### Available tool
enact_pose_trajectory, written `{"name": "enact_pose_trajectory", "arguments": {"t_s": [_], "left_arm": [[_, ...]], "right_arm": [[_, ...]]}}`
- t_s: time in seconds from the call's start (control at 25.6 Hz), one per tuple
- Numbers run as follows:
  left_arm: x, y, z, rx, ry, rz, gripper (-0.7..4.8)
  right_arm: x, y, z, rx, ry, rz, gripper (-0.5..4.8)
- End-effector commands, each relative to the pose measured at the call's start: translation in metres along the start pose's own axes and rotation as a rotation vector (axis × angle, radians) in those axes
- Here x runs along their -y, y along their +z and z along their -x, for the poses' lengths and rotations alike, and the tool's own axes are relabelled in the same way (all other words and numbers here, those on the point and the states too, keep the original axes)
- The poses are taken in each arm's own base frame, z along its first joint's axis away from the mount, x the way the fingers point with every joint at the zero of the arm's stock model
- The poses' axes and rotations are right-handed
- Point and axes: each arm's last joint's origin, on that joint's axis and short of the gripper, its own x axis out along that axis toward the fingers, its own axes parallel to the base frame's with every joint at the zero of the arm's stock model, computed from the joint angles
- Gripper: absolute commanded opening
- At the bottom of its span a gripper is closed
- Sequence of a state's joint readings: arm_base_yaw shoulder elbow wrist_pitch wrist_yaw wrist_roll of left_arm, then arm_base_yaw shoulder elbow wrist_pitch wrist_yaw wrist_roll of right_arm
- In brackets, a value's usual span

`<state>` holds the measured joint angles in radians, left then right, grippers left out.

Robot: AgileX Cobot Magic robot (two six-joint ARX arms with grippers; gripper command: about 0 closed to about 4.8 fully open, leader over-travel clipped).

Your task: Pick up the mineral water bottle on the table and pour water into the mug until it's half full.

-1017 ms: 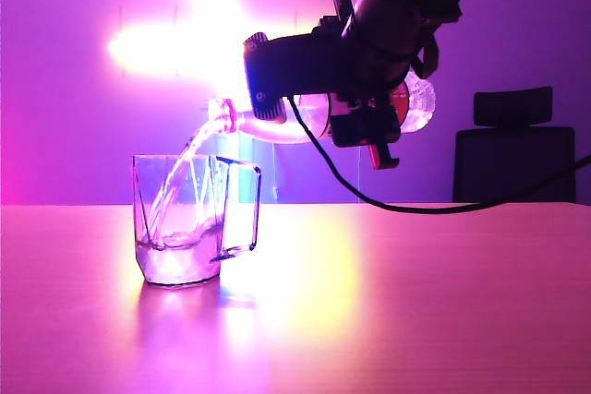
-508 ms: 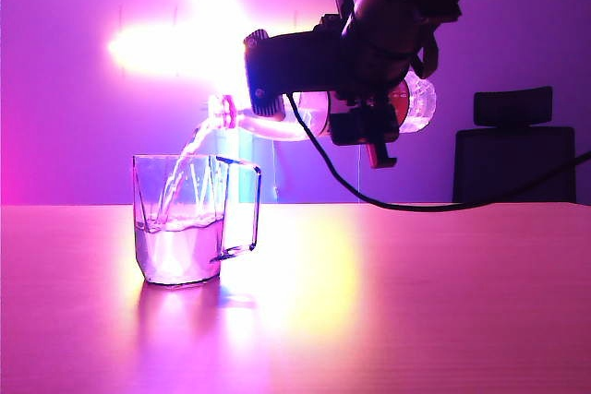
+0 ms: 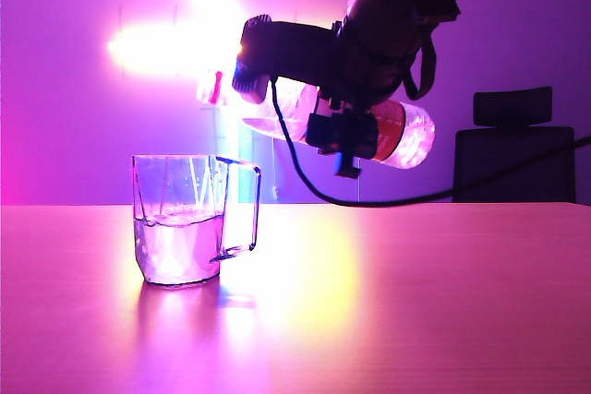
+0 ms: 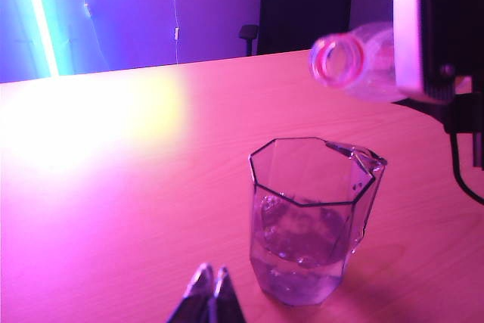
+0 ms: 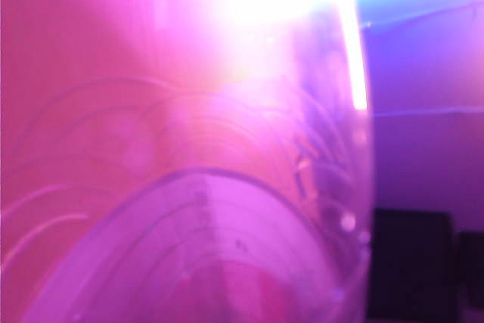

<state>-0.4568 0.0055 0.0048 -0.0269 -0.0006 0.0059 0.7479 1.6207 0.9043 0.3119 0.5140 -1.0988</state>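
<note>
Our table point(image 3: 416, 302) carries the mug point(image 3: 180, 219), roughly half full of water point(image 3: 175, 246). Above it our right pincer point(image 3: 346, 140) stays clamped on the mineral water bottle point(image 3: 406, 136), mouth tipped up. It's light, squashy and slick; we grip mid-body. Left pincer point(image 4: 209, 293) sits together, near the mug.

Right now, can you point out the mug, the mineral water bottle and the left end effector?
mug point(image 3: 177, 228), exterior view, on its glass wall at the waterline.
mineral water bottle point(image 3: 402, 136), exterior view, on the red-labelled body near its base.
left end effector point(image 4: 209, 293), left wrist view, between its closed fingertips.
</note>
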Motion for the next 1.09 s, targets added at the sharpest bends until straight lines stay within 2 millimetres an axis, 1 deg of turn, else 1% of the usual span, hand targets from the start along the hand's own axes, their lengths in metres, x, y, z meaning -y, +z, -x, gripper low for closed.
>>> {"name": "enact_pose_trajectory", "arguments": {"t_s": [0.04, 0.08, 0.23, 0.31, 0.35, 0.39, 0.43, 0.47, 0.51, 0.55, 0.59, 0.63, 0.66, 0.74, 0.82, 0.94, 1.06, 1.09], "left_arm": [[0.0, 0.002, 0.0, 0.01, -0.003, 0.003, -0.02], [0.0, 0.002, 0.0, 0.01, -0.002, 0.003, -0.02], [0.0, 0.002, 0.0, 0.01, 0.0, 0.003, -0.02], [-0.002, 0.002, 0.0, 0.009, 0.019, 0.003, -0.02], [-0.003, 0.002, 0.0, 0.01, 0.028, 0.003, -0.02], [-0.005, 0.002, 0.0, 0.009, 0.045, 0.004, -0.02], [-0.008, 0.002, 0.001, 0.009, 0.079, 0.005, -0.02], [-0.01, 0.002, 0.001, 0.009, 0.095, 0.005, -0.02], [-0.013, 0.002, 0.001, 0.009, 0.129, 0.006, -0.02], [-0.014, 0.002, 0.001, 0.009, 0.145, 0.006, -0.02], [-0.017, 0.002, 0.002, 0.009, 0.169, 0.007, -0.02], [-0.018, 0.002, 0.002, 0.009, 0.178, 0.007, -0.02], [-0.019, 0.002, 0.002, 0.009, 0.194, 0.007, -0.02], [-0.021, 0.002, 0.002, 0.009, 0.21, 0.008, -0.02], [-0.021, 0.002, 0.003, 0.009, 0.214, 0.008, -0.02], [-0.021, 0.002, 0.003, 0.009, 0.214, 0.008, -0.02], [-0.021, 0.002, 0.003, 0.009, 0.214, 0.008, -0.02], [-0.021, 0.002, 0.003, 0.009, 0.214, 0.008, -0.02]], "right_arm": [[0.012, 0.002, 0.007, 0.053, -0.004, -0.278, 2.69], [0.015, 0.002, 0.013, 0.101, 0.057, -0.413, 2.7], [0.024, -0.001, 0.022, 0.164, 0.149, -0.715, 2.74], [0.028, -0.011, 0.023, 0.214, 0.242, -0.947, 2.74], [0.027, -0.014, 0.023, 0.223, 0.25, -0.989, 2.74], [0.026, -0.019, 0.022, 0.23, 0.254, -1.034, 2.74], [0.021, -0.028, 0.02, 0.234, 0.248, -1.096, 2.74], [0.018, -0.034, 0.02, 0.234, 0.243, -1.122, 2.74], [0.011, -0.045, 0.019, 0.256, 0.246, -1.174, 2.74], [0.008, -0.05, 0.019, 0.266, 0.244, -1.205, 2.74], [0.0, -0.062, 0.019, 0.282, 0.221, -1.271, 2.74], [-0.003, -0.066, 0.02, 0.294, 0.206, -1.299, 2.74], [-0.009, -0.075, 0.022, 0.323, 0.168, -1.343, 2.74], [-0.018, -0.086, 0.027, 0.356, 0.111, -1.377, 2.74], [-0.027, -0.093, 0.031, 0.356, 0.091, -1.379, 2.74], [-0.036, -0.096, 0.031, 0.374, 0.084, -1.382, 2.75], [-0.041, -0.097, 0.026, 0.381, 0.08, -1.383, 3.21], [-0.043, -0.097, 0.024, 0.381, 0.08, -1.383, 3.25]]}}
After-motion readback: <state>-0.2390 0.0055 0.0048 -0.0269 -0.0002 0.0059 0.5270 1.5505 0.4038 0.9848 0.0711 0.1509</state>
